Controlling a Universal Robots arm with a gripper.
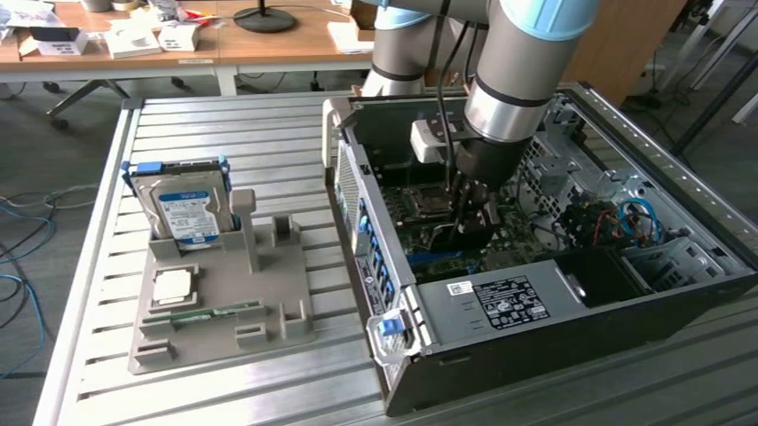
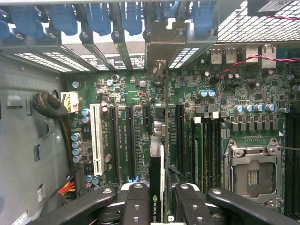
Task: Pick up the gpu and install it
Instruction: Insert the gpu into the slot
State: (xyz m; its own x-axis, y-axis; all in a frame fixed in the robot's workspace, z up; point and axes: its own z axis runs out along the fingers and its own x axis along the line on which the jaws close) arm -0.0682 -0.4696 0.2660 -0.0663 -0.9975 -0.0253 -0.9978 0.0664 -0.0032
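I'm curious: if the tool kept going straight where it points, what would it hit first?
Probably the motherboard, reached first by the gpu gripped in the tool, near the black slots; depth is unclear.

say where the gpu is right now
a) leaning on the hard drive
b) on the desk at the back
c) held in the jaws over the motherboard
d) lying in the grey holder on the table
c: the gpu stands edge-on, clamped between the jaws, above the motherboard slots inside the open case.
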